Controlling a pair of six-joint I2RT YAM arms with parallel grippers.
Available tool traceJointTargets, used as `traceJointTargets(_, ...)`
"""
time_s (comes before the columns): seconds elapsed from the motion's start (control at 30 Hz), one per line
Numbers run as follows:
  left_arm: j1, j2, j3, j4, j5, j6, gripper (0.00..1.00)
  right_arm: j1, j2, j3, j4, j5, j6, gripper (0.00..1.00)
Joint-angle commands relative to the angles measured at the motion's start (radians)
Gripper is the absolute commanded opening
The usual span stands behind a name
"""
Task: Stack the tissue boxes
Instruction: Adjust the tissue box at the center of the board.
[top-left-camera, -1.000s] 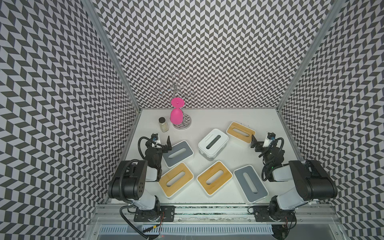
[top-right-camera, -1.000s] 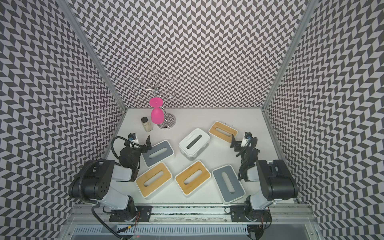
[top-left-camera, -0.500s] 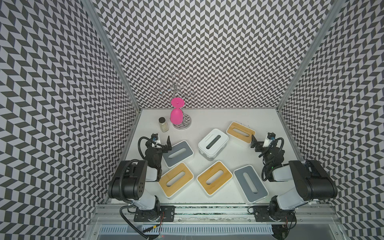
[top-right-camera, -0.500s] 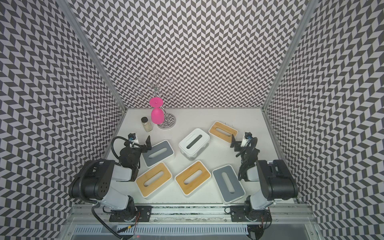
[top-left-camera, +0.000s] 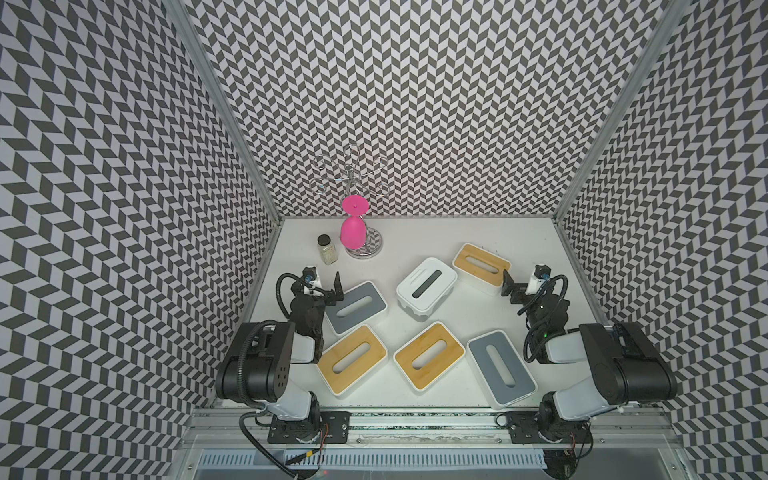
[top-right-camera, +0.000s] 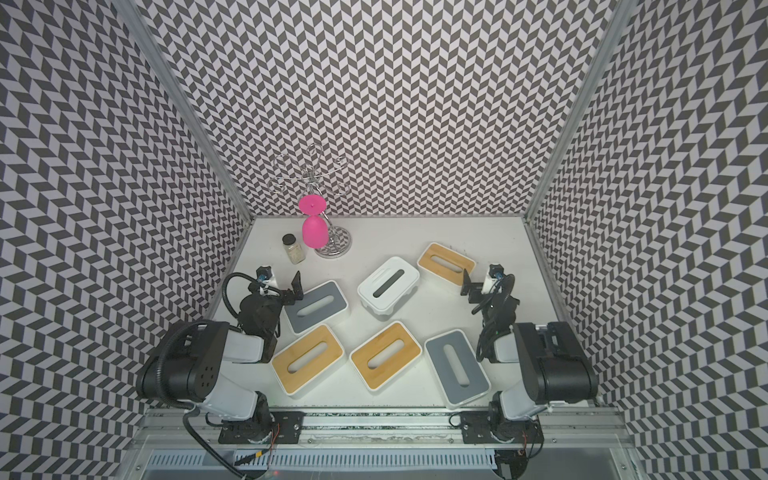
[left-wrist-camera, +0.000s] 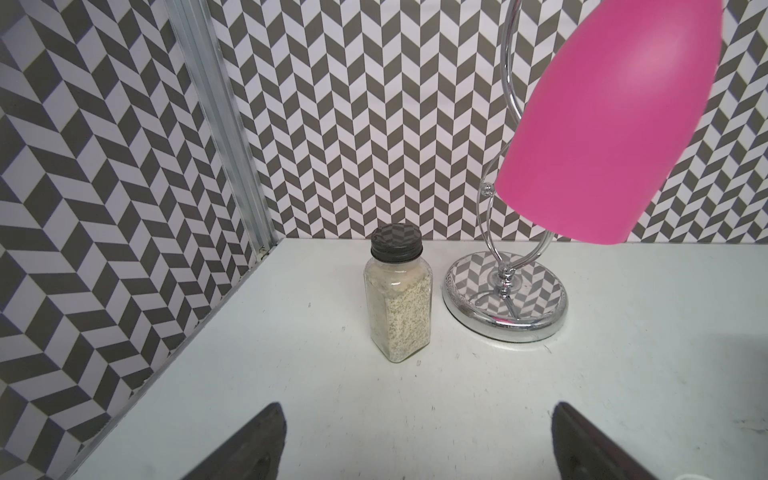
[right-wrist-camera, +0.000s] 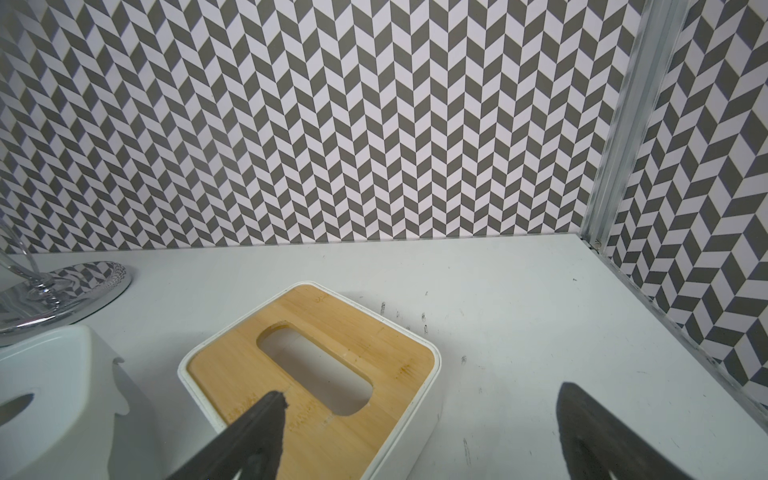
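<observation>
Several tissue boxes lie apart, unstacked, on the white table in both top views. Bamboo-lidded boxes sit at the front left (top-left-camera: 352, 365), front middle (top-left-camera: 429, 355) and back right (top-left-camera: 481, 268). Grey-lidded ones sit at the left (top-left-camera: 355, 305) and front right (top-left-camera: 500, 370). An all-white box (top-left-camera: 426, 286) is in the middle. My left gripper (top-left-camera: 324, 289) hangs open and empty beside the left grey box, facing the jar. My right gripper (right-wrist-camera: 424, 395) is open, one finger over the back-right bamboo box (right-wrist-camera: 316, 374), holding nothing.
A small glass jar (left-wrist-camera: 397, 299) of pale grains stands at the back left. Next to it a pink glass (left-wrist-camera: 602, 124) hangs upside down on a chrome rack (left-wrist-camera: 505, 307). Patterned walls close in the table's left, back and right sides.
</observation>
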Motion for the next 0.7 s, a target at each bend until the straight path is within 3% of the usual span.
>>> traceJointTargets(0.0,-0.011,-0.069,0.032,-0.089,-0.014,0.009,1.00,0.006,-0.071,0.044,-0.099,-0.008,-0.012,0.99)
traceJointTargets(0.13,-0.013,-0.152,0.060,-0.221,-0.025,-0.015,1.00,0.005,-0.135,0.101,-0.287,0.003,0.027,0.99)
traceJointTargets(0.43,-0.011,-0.414,0.123,-0.480,0.002,-0.159,0.99,0.003,-0.316,0.158,-0.418,-0.023,0.228,0.99)
traceJointTargets(0.57,-0.005,-0.496,0.134,-0.546,0.011,-0.285,1.00,0.002,-0.355,0.231,-0.582,-0.009,0.405,0.99)
traceJointTargets(0.67,0.000,-0.534,0.153,-0.605,0.023,-0.394,0.99,-0.005,-0.356,0.262,-0.658,-0.042,0.448,0.99)
